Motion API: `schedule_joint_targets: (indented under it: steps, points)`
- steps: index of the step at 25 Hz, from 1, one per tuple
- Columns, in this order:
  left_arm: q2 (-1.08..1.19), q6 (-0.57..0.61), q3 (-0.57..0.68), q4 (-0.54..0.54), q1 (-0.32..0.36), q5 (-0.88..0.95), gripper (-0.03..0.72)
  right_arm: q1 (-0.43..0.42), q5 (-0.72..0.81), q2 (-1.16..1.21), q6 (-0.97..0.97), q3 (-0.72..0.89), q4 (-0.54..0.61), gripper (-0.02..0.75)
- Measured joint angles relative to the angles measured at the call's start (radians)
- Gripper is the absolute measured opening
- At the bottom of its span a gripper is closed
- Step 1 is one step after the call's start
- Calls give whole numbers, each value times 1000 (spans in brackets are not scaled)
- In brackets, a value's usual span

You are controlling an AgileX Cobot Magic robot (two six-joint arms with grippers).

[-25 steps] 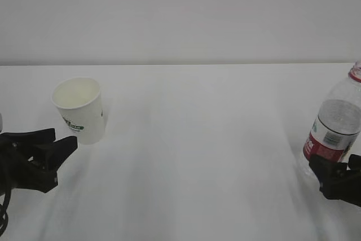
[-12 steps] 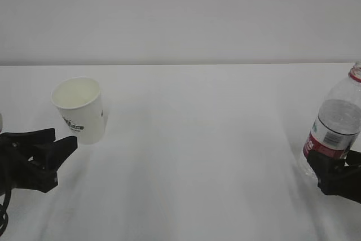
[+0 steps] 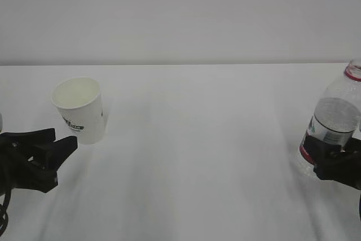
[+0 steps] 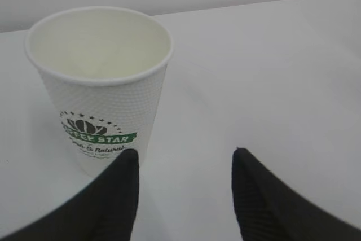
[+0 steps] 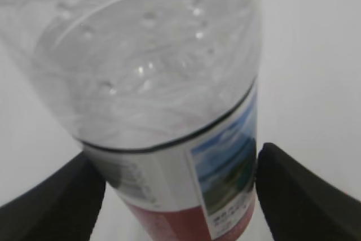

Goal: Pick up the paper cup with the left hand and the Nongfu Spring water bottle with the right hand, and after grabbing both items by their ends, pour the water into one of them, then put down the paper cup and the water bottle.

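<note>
The paper cup (image 3: 79, 109) stands upright at the table's (image 3: 197, 139) left, just ahead of the half-open, empty left gripper (image 4: 183, 193). At the far right, the water bottle (image 3: 333, 122) stands between the right gripper's (image 5: 177, 190) wide jaws.

The paper cup (image 4: 100, 88) has a matt white, dimpled wall and smooth cream inside. The Nongfu Spring water bottle (image 5: 169, 111) is clear, glossy plastic with a smooth printed label. The desk (image 3: 197, 139) looks smooth, matt white.
</note>
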Motion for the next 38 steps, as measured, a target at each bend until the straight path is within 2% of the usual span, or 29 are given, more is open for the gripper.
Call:
schedule_joint_targets:
  steps: [5, 11, 19, 38]
  points:
    - [0, 0, 0, 0, 0, 0, 390, 0, 0, 1, 0, -32, 4, 627]
    - [0, 0, 0, 0, 0, 0, 390, 0, 0, 5, -2, -52, 7, 674]
    - [0, 0, 0, 0, 0, 0, 390, 0, 0, 79, -2, -77, 7, 675]
    - [0, 0, 0, 0, 0, 0, 390, 0, -2, 78, -3, -125, 7, 663]
